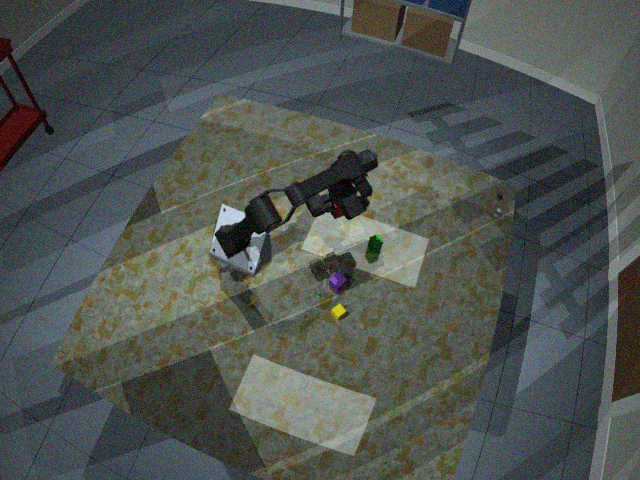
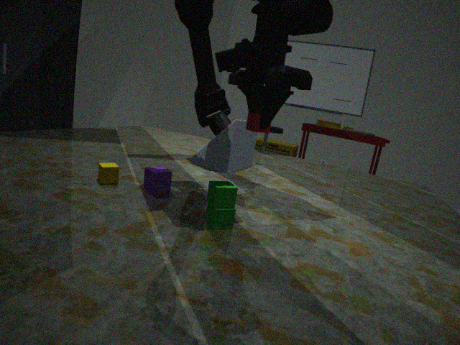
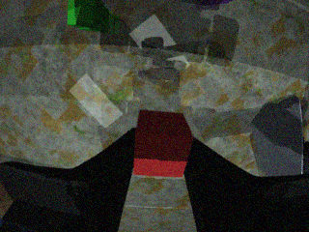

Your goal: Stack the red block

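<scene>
Exterior view, mottled tabletop (image 2: 297,267), whiteboard (image 2: 334,77) on grey wall, gripper (image 2: 259,120) (image 3: 158,135) clamped on red block (image 2: 255,122) (image 3: 161,142).

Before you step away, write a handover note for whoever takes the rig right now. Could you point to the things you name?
Hand (image 1: 338,210) (image 2: 259,128) (image 3: 158,135): shut on the red block (image 1: 337,210) (image 2: 254,122) (image 3: 161,140), holding it up in the air.
Green tower (image 1: 374,248) (image 2: 221,205) (image 3: 89,14): standing, nothing on top.
Off to one side: purple block (image 1: 337,282) (image 2: 157,180) (image 3: 212,1) and yellow block (image 1: 338,312) (image 2: 108,173), not part of the job.
Done: red block gripped and lifted.
Left: bring it over the tower, lower it gently, let go, back off without a knock, and check that it rests there alone.
</scene>
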Motion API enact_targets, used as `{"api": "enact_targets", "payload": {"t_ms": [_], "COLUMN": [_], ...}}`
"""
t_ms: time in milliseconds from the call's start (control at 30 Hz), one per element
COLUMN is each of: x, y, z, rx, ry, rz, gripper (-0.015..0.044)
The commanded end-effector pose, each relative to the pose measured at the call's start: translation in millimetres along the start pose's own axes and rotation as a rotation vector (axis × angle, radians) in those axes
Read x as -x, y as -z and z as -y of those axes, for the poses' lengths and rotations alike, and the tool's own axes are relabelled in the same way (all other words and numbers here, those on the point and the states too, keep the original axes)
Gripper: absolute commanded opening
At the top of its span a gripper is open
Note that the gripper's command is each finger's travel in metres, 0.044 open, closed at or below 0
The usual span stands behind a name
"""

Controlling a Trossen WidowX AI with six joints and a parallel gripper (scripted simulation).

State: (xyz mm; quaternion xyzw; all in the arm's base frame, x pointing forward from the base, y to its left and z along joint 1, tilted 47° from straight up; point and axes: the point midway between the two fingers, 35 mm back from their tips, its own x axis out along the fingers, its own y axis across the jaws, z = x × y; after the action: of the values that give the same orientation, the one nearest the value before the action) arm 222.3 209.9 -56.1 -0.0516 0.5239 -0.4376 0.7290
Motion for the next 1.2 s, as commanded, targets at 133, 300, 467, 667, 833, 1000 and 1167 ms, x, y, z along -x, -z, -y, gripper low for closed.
{"api": "enact_targets", "payload": {"t_ms": [133,300,467,667,833,1000,1167], "x": [2.4,2.6,1.9,-1.1,-3.9,-6.6,-10.0], "y": [-18.8,-30.6,-42.9,-58.2,-71.1,-83.0,-94.9], "z": [-23.8,-36.7,-48.6,-61.1,-70.7,-79.4,-87.1], "rx": [-0.001,-0.006,-0.010,-0.008,-0.012,-0.020,-0.028], "ry": [-0.003,-0.004,-0.004,0.000,0.002,0.003,0.004], "rz": [0.007,0.009,0.011,0.012,0.015,0.020,0.025], "gripper": [0.0000,0.0000,0.0000,0.0000,0.0000,0.0000,0.0000]}}
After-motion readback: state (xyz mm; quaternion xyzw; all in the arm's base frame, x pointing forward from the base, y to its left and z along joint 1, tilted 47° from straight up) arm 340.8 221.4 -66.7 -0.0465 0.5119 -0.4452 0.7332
